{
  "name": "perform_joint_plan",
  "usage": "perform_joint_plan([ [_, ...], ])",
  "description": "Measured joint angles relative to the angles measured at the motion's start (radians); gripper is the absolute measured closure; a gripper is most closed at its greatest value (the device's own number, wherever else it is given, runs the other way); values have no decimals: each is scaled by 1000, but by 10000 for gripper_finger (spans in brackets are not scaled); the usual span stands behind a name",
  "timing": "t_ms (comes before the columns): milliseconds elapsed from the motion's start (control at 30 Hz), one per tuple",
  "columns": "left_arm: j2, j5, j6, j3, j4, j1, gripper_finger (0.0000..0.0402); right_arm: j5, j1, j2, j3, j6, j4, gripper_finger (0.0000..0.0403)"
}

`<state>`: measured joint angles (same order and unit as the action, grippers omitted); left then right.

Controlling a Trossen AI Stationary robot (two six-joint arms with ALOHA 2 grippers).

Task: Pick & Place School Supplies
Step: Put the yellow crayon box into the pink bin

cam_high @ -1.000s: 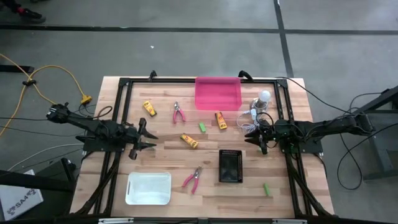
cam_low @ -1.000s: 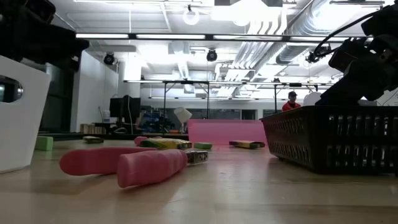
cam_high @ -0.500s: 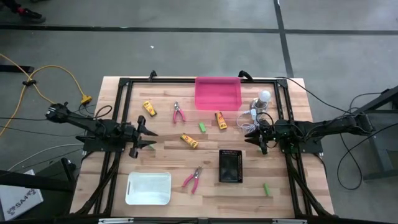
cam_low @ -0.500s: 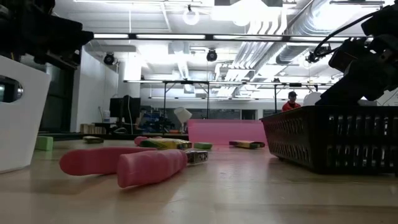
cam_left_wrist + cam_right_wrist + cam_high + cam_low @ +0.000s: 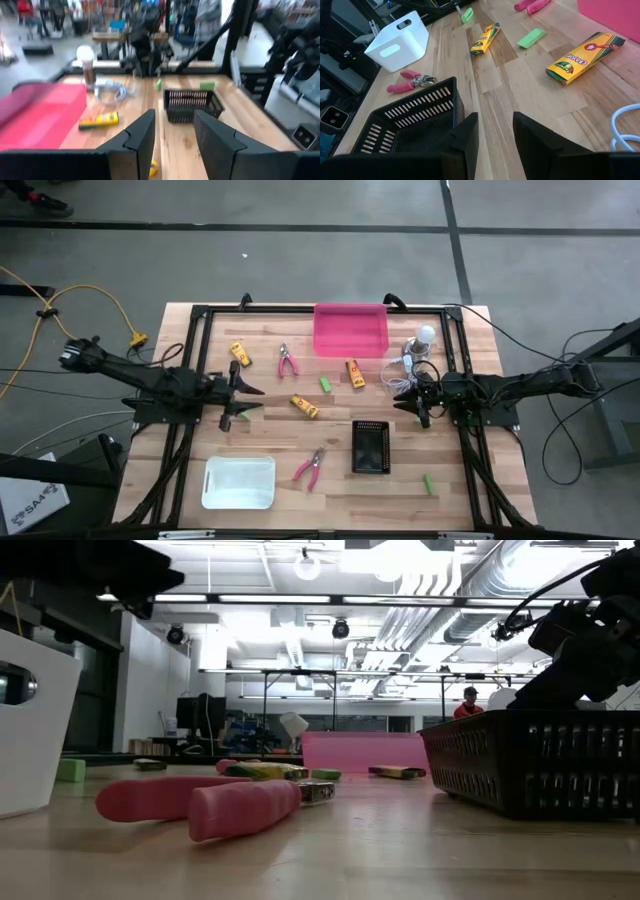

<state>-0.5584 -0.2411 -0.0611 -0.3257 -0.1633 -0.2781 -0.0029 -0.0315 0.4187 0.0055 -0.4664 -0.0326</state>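
Your left hand hangs over the left part of the table, fingers parted with nothing between them — its wrist view shows bare wood in the gap. Just ahead of it lies a crayon box, tilted on the boards. Your right hand sits over the right side, near the coiled white cable and the white bulb; its fingers are also apart and empty.

The supplies are scattered — none is in a container. A second crayon box lies towards the far left, and a third sits just in front of the pink bin. One pair of pink pliers rests between the far-left crayon box and the pink bin; the other pair lies between the white bin and the black basket. A green block sits beside the third crayon box, and another lies near the front right corner, past the basket. In your right wrist view, a further green block shows beyond the white bin. A person in red stands far back in the room.
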Motion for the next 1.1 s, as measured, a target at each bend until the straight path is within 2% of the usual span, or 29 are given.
perform_joint_plan([
  [400,-220,-4,-35,-247,258,16,269,0,0,0,0,0,0,292],
  [867,-417,-23,-63,-434,476,17,269,0,0,0,0,0,0,292],
  [1100,-540,-14,14,-556,595,37,269,0,0,0,0,0,0,292],
])
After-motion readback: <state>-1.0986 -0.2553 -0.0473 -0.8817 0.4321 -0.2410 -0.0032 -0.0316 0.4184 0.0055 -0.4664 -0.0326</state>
